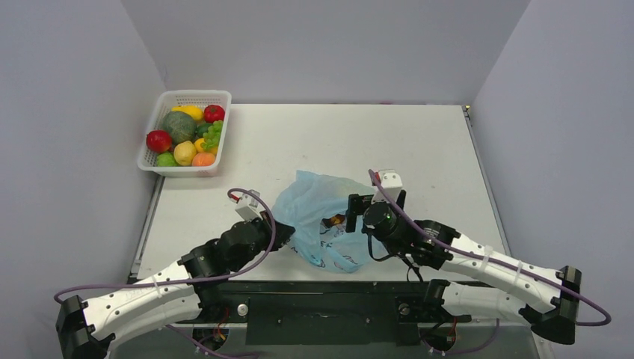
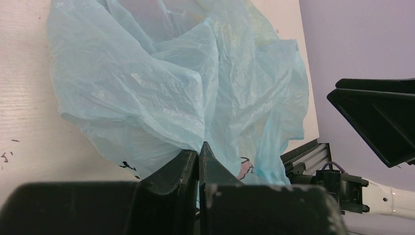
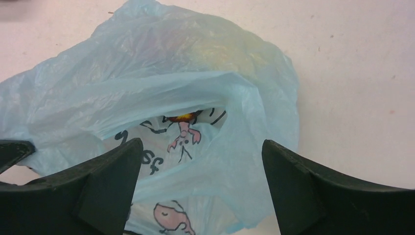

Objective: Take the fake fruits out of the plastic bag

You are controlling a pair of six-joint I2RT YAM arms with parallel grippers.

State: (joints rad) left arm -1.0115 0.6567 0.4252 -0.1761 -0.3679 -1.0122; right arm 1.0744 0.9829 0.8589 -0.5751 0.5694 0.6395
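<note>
White tabletop [image 1: 321,142] bears crinkly translucent plastic bag [image 1: 310,202], left claw [image 2: 198,149] pinching it.

The plastic bag [image 1: 314,209] lies by the desk's [image 1: 336,138] near edge, a fake fruit [image 3: 184,116] inside. A fruit-filled basket [image 1: 196,94] sits at the far left corner.

Light-blue plastic bag [image 3: 147,83]; pink-and-black print
</note>
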